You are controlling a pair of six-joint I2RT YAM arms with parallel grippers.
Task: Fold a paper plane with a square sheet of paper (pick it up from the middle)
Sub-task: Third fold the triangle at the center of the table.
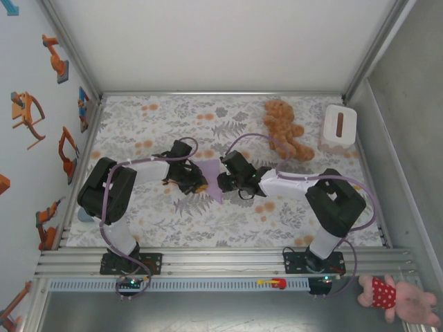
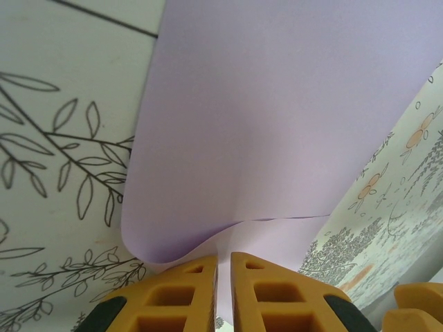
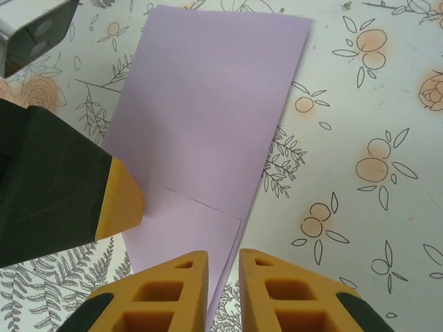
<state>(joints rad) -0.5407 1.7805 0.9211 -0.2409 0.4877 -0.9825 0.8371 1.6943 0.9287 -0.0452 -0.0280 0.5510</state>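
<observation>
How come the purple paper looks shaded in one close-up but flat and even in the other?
Left wrist view: the purple paper curls up, so soft shadow pools in its bend. Right wrist view: it looks flat, evenly lit, crisp edges, no glare.

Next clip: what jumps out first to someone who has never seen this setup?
The lavender paper at mid-table, partly folded, where the two arms meet. The left gripper is slightly open at its curled edge, and its near edge runs into the narrow gap between the fingers of the right gripper. Behind it, a brown teddy bear lies near a white box at the table's far right.
</observation>
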